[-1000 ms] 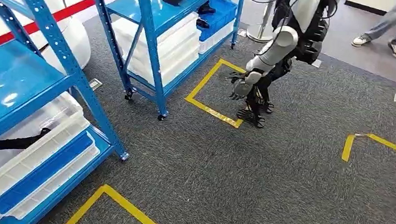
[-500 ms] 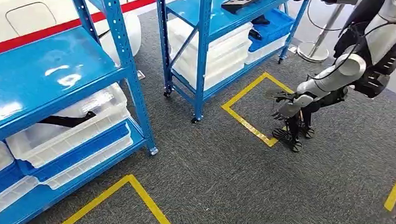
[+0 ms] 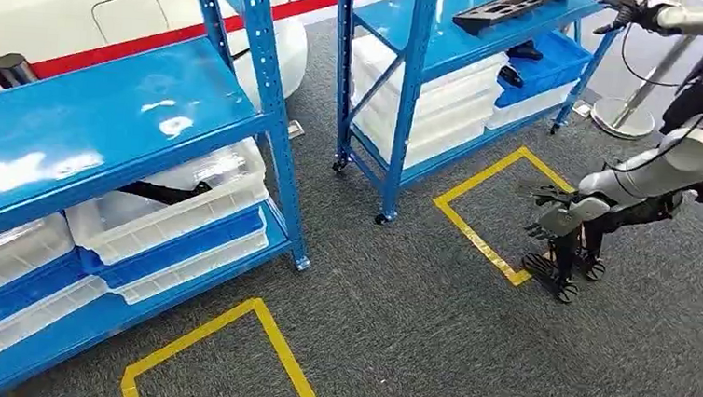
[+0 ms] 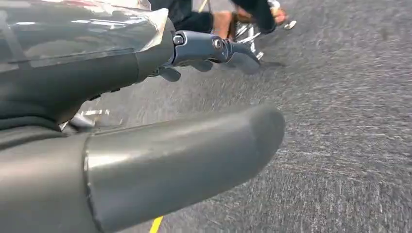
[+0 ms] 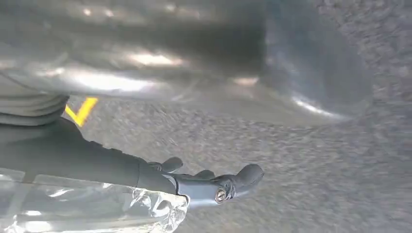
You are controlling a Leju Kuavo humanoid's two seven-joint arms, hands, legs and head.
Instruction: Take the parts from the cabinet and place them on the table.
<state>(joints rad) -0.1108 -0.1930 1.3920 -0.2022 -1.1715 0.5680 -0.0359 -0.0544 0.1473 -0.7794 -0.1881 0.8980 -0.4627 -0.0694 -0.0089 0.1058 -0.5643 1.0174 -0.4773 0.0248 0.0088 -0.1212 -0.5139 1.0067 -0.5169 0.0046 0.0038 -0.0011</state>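
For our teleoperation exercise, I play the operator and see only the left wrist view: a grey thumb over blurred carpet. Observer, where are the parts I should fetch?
Observer: In the head view, a long black part lies on the far blue rack.
Operator: Anything closer?
Observer: The near blue rack holds a clear bin with a dark piece sticking out.
Operator: Is my right hand free?
Observer: Yes, the right hand holds nothing.

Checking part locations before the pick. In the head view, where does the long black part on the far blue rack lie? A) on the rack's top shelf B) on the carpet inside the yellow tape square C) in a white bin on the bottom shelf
A: the long black part lies flat on the blue top shelf of the far rack, above the stacked white bins.
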